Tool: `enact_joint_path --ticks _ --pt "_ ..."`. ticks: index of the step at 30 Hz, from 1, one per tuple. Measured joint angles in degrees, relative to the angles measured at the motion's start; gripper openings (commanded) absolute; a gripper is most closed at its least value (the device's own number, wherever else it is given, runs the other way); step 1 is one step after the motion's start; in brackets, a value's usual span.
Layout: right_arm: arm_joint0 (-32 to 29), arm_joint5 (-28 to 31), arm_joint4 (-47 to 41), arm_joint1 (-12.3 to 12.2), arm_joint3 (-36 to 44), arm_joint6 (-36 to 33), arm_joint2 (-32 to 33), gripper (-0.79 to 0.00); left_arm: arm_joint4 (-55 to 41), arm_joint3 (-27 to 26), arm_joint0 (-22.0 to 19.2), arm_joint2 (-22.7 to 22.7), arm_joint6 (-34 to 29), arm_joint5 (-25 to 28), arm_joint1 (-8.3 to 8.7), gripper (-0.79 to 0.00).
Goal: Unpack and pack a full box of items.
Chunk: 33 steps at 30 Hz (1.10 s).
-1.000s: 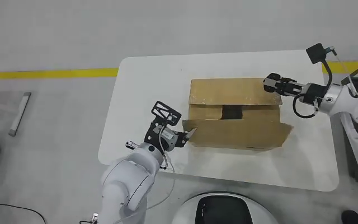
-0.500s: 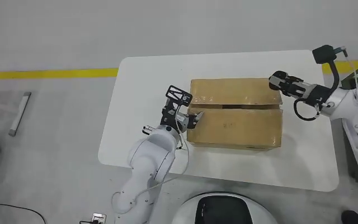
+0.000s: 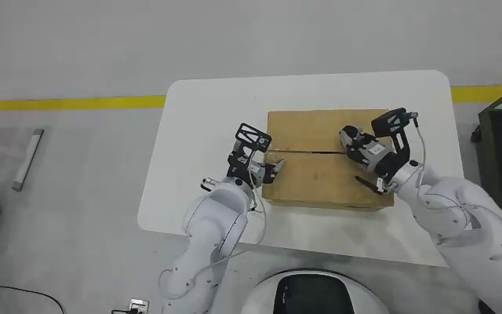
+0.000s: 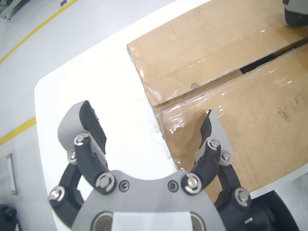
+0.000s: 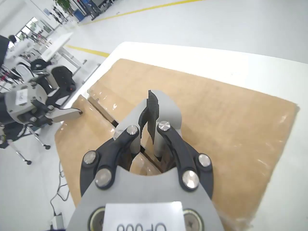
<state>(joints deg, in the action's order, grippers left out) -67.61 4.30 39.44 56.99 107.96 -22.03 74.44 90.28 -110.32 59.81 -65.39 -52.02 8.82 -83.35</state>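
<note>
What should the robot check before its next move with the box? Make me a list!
1. Box flaps folded down: ok. The near flap and far flap lie flat.
2. Seam fully shut: not ok. A dark gap shows between the flaps.
3. Left hand open: ok. It sits at the box's end.
4. Right hand shut: ok. It is over the seam.
5. Box fully on the table: ok.
6. Items packed inside: cannot tell. The flaps hide them.
</note>
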Motion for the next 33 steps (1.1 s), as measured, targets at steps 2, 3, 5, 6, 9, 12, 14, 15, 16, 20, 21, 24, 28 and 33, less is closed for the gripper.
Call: enact_joint_path --ticks 2,3,5,6,9,12,14,15,16,20,21,24,28,33 --pt "0.2 -0.5 1.4 0.3 -0.7 0.5 -1.5 -0.785 0.5 0.3 0.2 -0.1 -0.8 -0.4 0.01 0.000" --pt "0.2 -0.6 1.8 0.4 -0.9 0.7 -1.9 -0.785 0.7 0.3 0.2 -0.1 -1.1 -0.6 0.02 0.000" --pt "0.2 -0.9 2.0 0.6 -1.2 1.1 -2.5 -0.785 1.1 0.2 0.3 -0.2 -1.4 -1.1 0.02 0.000" --pt "0.2 -1.2 2.1 0.7 -1.3 1.3 -2.6 -0.785 1.2 0.2 0.4 -0.2 -1.5 -1.3 0.02 0.000" --pt "0.2 -1.7 2.0 0.9 -1.5 2.0 -2.6 -0.785 1.7 -0.1 0.4 -0.3 -1.9 -1.7 0.01 0.000" --pt "0.2 -1.5 1.9 1.1 -1.8 2.3 -2.6 -0.785 2.3 -1.1 0.4 -0.6 -2.4 -2.0 0.03 0.000" --pt "0.2 -1.2 1.5 1.2 -2.1 2.4 -2.6 -0.785 2.6 -2.6 0.7 -1.1 -2.7 -2.2 0.09 0.000" --pt "0.2 -1.1 1.3 1.3 -2.2 2.4 -2.6 -0.785 2.9 -3.3 0.9 -1.4 -2.8 -2.2 0.14 0.000" --pt "0.2 -1.0 1.2 1.3 -2.3 2.3 -2.6 -0.785 3.4 -4.0 1.1 -1.8 -3.0 -2.2 0.20 0.000" --pt "0.3 -0.4 0.6 1.5 -2.5 2.3 -2.5 -0.785 7.1 -6.6 2.7 -3.9 -3.0 -1.6 0.67 0.000" --pt "0.3 -0.3 0.5 1.6 -2.6 2.3 -2.4 -0.785 7.8 -7.0 3.3 -4.4 -2.9 -1.7 0.75 0.000" --pt "0.3 -0.1 0.1 1.7 -2.6 2.1 -2.3 -0.785 8.1 -7.4 5.7 -5.5 -2.2 -3.2 0.88 0.000" --pt "0.4 0.2 -0.2 1.9 -2.7 1.7 -2.0 -0.785 7.9 -7.3 6.2 -5.6 -2.2 -3.4 0.89 0.000" --pt "0.5 0.6 -0.8 2.0 -2.9 1.0 -1.5 -0.785 7.9 -7.3 6.2 -5.6 -2.2 -3.4 0.89 0.000"
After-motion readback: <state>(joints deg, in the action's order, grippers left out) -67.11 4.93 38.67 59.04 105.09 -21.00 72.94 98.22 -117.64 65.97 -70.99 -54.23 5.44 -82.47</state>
